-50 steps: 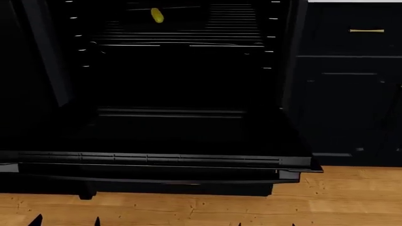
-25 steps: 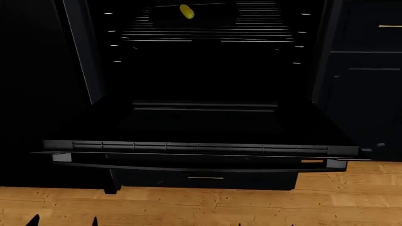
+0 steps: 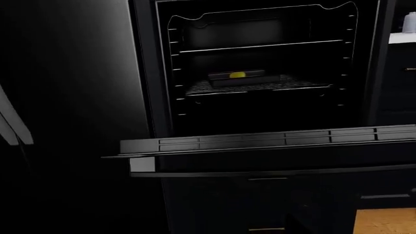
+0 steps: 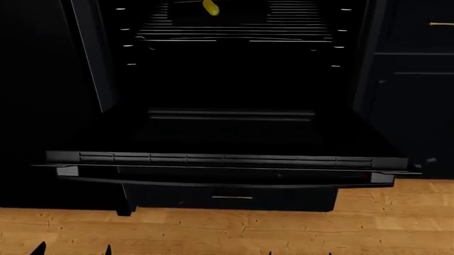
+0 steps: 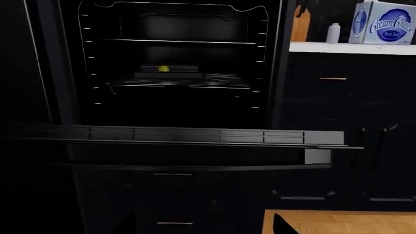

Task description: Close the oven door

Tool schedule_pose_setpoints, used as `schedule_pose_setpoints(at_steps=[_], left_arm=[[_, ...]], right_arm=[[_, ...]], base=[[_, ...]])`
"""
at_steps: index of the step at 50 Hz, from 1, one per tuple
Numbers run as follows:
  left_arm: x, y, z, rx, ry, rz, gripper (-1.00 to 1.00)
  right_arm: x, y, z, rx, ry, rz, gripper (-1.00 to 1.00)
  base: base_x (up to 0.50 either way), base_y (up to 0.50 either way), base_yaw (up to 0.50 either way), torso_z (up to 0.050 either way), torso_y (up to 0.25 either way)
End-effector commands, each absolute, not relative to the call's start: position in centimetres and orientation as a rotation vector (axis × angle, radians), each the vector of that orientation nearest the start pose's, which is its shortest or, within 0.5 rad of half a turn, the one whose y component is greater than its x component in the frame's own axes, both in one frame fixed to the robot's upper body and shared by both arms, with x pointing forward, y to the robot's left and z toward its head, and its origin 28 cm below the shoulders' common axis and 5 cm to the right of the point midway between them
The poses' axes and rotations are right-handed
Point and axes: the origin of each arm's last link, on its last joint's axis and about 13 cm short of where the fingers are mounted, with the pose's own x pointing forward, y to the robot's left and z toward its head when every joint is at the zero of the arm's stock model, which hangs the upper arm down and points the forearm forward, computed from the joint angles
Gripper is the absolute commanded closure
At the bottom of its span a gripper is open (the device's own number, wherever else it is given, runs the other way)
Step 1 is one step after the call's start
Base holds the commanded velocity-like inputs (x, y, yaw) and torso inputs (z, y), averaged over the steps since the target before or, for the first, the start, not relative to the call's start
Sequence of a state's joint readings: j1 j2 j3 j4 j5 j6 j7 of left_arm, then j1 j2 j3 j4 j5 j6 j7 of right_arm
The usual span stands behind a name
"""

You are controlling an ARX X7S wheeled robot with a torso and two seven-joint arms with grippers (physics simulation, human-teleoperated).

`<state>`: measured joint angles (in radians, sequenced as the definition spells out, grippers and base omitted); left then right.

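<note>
While the wide shiny black oven door point(image 4: 234, 135) is lying flat open, a white-and-blue box point(image 5: 385, 22) reading "Cream Cheese" is sitting on the surface point(image 5: 351, 48); I cannot tell either end effector's state.

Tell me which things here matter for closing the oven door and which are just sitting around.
Part of the job:
- oven door, hanging fully open and flat
- its bar handle along the front edge

Just lying about:
- yellow item on the oven rack
- drawer below the door
- cream cheese box and small bottle on the counter
</note>
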<state>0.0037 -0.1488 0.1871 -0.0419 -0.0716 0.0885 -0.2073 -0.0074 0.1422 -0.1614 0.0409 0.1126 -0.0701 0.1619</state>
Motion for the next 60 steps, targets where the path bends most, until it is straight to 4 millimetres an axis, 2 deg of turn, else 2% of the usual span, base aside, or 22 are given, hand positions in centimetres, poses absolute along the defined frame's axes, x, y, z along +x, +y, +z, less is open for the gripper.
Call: schedule_pose_setpoints(at_steps=[1,2,5,6,12,14,15,16,26,27,30,31,34,35,36,38,41,44,45,46,49,60], left_arm=[[20.6,20.6,0.3,0.074,-0.028,0.02,-1.0],[20.5,20.6,1.0,0.076,-0.031,0.02,-1.0],[20.5,20.6,0.2,0.077,-0.031,0.021,-1.0],[20.5,20.6,1.0,0.079,-0.032,0.02,-1.0],[20.4,20.6,0.1,0.078,-0.029,0.017,-1.0],[20.5,20.6,2.0,0.077,-0.028,0.019,-1.0],[20.5,20.6,0.3,0.077,-0.025,0.019,-1.0],[20.5,20.6,0.1,0.076,-0.024,0.018,-1.0],[20.9,20.8,-0.4,0.085,0.004,0.011,-1.0],[21.1,20.8,1.2,0.089,0.015,0.011,-1.0],[21.3,21.1,-1.0,0.089,0.049,0.013,-1.0],[18.0,22.1,-2.4,0.192,0.196,-0.075,-1.0],[17.6,22.1,-2.0,0.194,0.221,-0.088,-1.0],[17.4,22.2,-3.5,0.201,0.227,-0.082,-1.0],[17.5,22.2,-2.1,0.208,0.235,-0.084,-1.0],[16.8,22.3,-5.4,0.242,0.304,-0.103,-1.0],[16.8,22.3,-6.0,0.247,0.32,-0.106,-1.0],[16.8,22.3,-4.3,0.249,0.323,-0.107,-1.0],[16.7,22.3,-5.7,0.251,0.319,-0.102,-1.0],[16.7,22.4,-5.8,0.254,0.323,-0.101,-1.0],[16.8,22.4,-4.3,0.252,0.325,-0.095,-1.0],[16.9,22.3,-4.5,0.251,0.325,-0.098,-1.0]], right_arm=[[20.6,-9.9,0.4,-0.028,-0.003,-0.005,-1.0],[20.5,-9.9,0.5,-0.029,-0.003,-0.005,-1.0],[20.5,-10.0,0.5,-0.026,-0.004,-0.008,-1.0],[20.5,-10.0,0.5,-0.027,-0.003,-0.009,-1.0],[20.5,-10.0,0.4,-0.028,-0.001,-0.006,-1.0],[20.5,-10.0,0.4,-0.029,0.0,-0.005,-1.0],[20.6,-10.0,0.3,-0.029,0.003,-0.007,-1.0],[20.6,-10.0,0.3,-0.027,0.007,-0.005,-1.0],[21.2,-10.4,-0.5,-0.01,0.073,0.007,-1.0],[21.3,-10.5,-0.8,-0.001,0.097,0.003,-1.0],[21.4,-10.8,-1.2,0.013,0.122,0.001,-1.0],[16.4,-11.0,-4.4,0.019,0.38,0.027,-1.0],[15.3,-11.0,-5.2,0.023,0.413,0.023,-1.0],[15.1,-11.0,-5.5,0.025,0.423,0.021,-1.0],[15.0,-11.0,-5.7,0.029,0.427,0.019,-1.0],[15.1,-11.0,-6.2,0.039,0.44,0.016,-1.0],[15.0,-11.0,-6.7,0.039,0.455,0.017,-1.0],[14.9,-10.9,-6.9,0.04,0.464,0.02,-1.0],[14.9,-10.9,-6.9,0.046,0.464,0.018,-1.0],[14.9,-10.9,-7.1,0.049,0.471,0.021,-1.0],[14.8,-10.7,-7.7,0.046,0.494,0.033,-1.0],[14.9,-11.0,-6.9,0.047,0.464,0.018,-1.0]], base=[[0.0,0.0,0.0,-0.041,0.0],[0.0,0.0,0.0,-0.041,0.0],[0.0,0.0,0.0,-0.042,0.0],[0.0,0.0,0.0,-0.041,0.0],[0.0,0.0,0.0,-0.041,0.0],[0.0,0.0,0.0,-0.041,0.0],[0.0,0.0,0.0,-0.041,0.0],[0.0,0.0,0.0,-0.041,0.0],[0.0,0.0,0.0,-0.041,0.0],[0.0,0.0,0.0,-0.041,0.0],[0.0,0.0,0.0,-0.041,0.0],[0.0,0.0,0.0,-0.05,0.0],[0.0,0.0,0.0,-0.05,0.0],[0.0,0.0,0.0,-0.05,0.0],[0.0,0.0,0.0,-0.05,0.0],[0.0,0.0,0.0,-0.05,0.0],[0.0,0.0,0.0,-0.05,0.0],[0.0,0.0,0.0,-0.05,0.0],[0.0,0.0,0.0,-0.05,0.0],[0.0,0.0,0.0,-0.05,0.0],[0.0,0.0,0.0,-0.05,0.0],[0.0,0.0,0.0,-0.05,0.0]])
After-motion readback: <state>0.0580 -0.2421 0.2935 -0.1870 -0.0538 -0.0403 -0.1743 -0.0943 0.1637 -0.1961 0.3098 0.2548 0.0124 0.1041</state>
